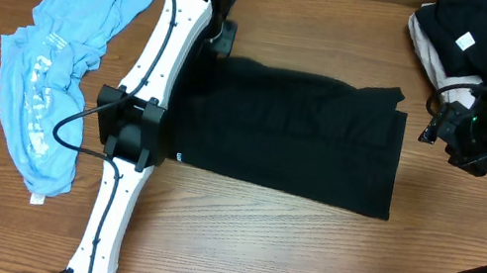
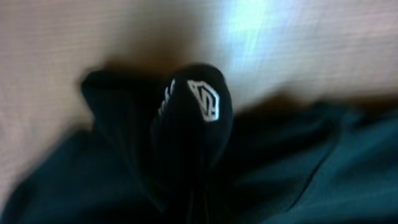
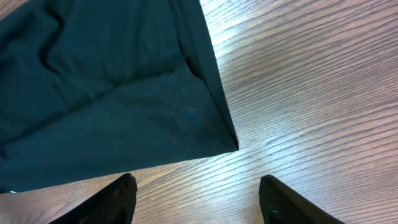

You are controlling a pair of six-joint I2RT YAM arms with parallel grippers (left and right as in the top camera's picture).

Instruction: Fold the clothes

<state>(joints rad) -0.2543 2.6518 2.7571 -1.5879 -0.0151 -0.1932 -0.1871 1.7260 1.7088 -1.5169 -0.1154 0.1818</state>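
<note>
Pinching black shirt (image 1: pixel 294 135), left gripper (image 1: pixel 223 40) jaws clamped; right gripper (image 3: pixel 198 202) jaws apart, corner just ahead: should wait while left lays cloth down, lets go.

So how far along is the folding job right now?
Done: the black shirt lies as a flat rectangle, and a pile of garments sits at the far right. In hand: the left gripper is shut on the shirt's left edge, and the right gripper is open beside its right corner. Left: finishing that fold, then the light-blue tee, lying crumpled.
</note>
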